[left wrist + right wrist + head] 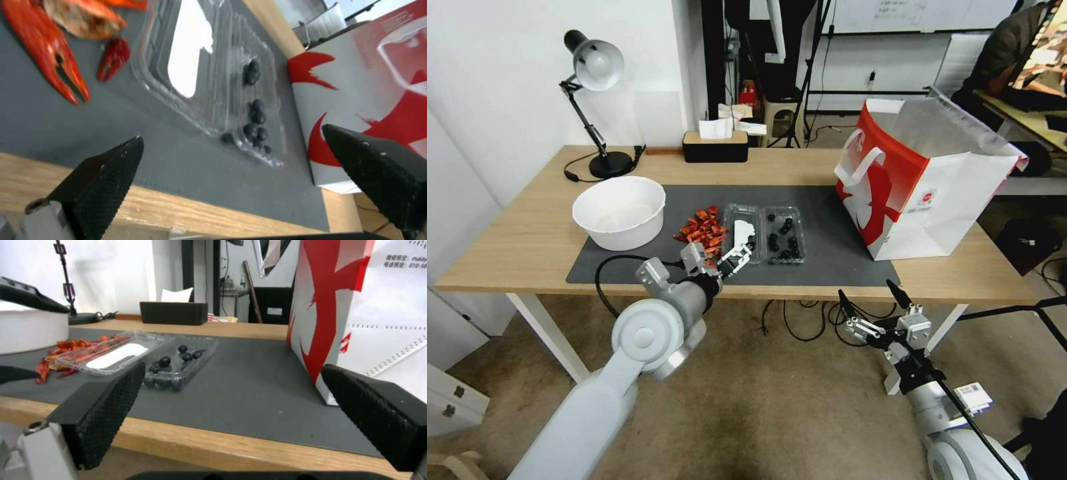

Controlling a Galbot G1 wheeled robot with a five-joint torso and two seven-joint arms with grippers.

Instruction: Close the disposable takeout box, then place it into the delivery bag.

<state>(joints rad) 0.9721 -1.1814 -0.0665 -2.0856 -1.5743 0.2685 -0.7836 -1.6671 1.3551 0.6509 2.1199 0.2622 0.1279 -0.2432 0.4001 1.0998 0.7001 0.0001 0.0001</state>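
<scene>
Head view. The disposable takeout box lies open and flat on the grey mat near the middle of the desk; one half carries a white strip, the other holds small dark pieces. A heap of red crayfish shells touches the box on my left, and a round white bowl stands farther left. The delivery bag stands upright and open-topped at the mat's right end, well apart from the box. My left hand hovers at the near edge of the mat, just before the strip half of the box, its fingers spread wide and holding nothing. My right hand hovers just off the desk's front edge, fingers wide, empty.

Left wrist view. Between my left hand's parted fingers lie the mat and the open box, with the crayfish shells outside them at the upper left; the red-and-white bag stands beyond the box.

Right wrist view. My right hand's fingers stand wide apart at desk-edge height. Beyond them the open box lies on the mat, the bag stands upright near it, and a black tissue box stands at the far edge of the desk.
</scene>
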